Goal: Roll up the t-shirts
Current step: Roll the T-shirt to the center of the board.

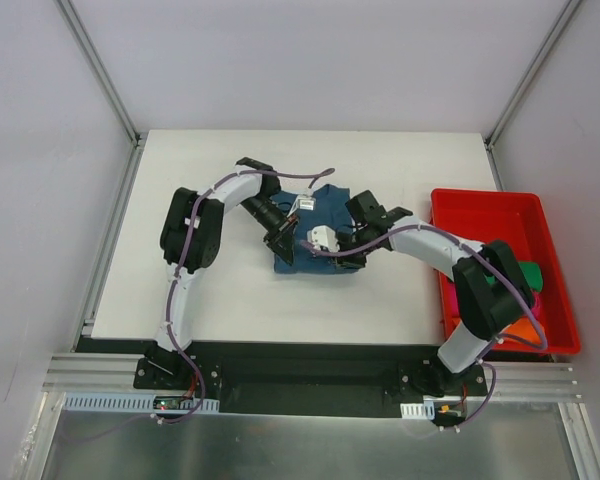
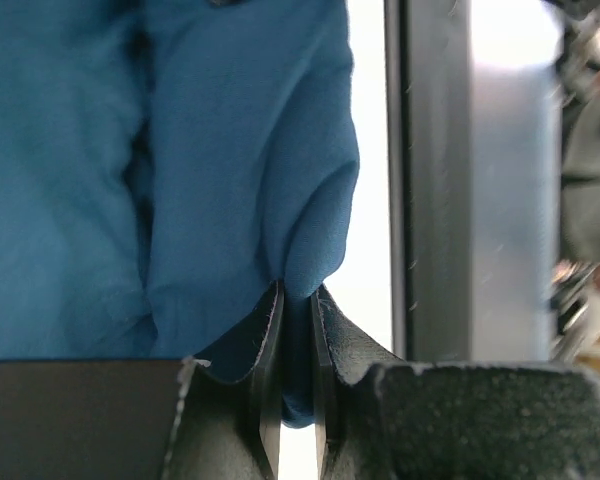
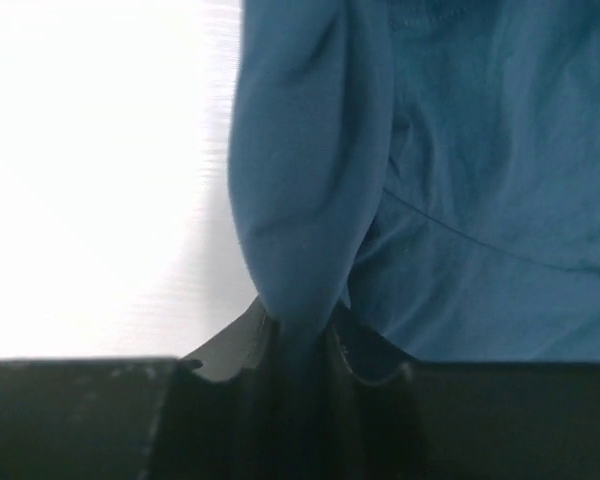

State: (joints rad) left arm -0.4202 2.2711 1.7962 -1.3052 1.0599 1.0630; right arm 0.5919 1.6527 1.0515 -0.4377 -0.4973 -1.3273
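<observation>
In the top view we see the dark teal-blue t-shirt (image 1: 318, 228) lying bunched up near the middle of the frame, on the white surface (image 1: 230, 300). Both arms reach in over it, one from each side.

The left tool (image 1: 283, 246) comes down on the shirt's left edge. In the left wrist view its fingers (image 2: 268, 340) stand narrow, with a soft fold of the blue cloth (image 2: 240, 150) pinched between them at lower centre. The rest of the shirt fills the left and middle of that frame.

The right tool (image 1: 338, 258) meets the shirt's lower right edge. In the right wrist view a hanging fold of the same cloth (image 3: 310, 180) runs down into the nearly closed jaws at bottom centre, so we take it as gripped. More of the shirt spreads across the right half of that frame.

At the right edge of the top view sits a red tray (image 1: 485, 196). In it we make out a green t-shirt (image 1: 533, 272) and an orange t-shirt (image 1: 525, 329), both partly hidden by the right arm (image 1: 430, 245).
</observation>
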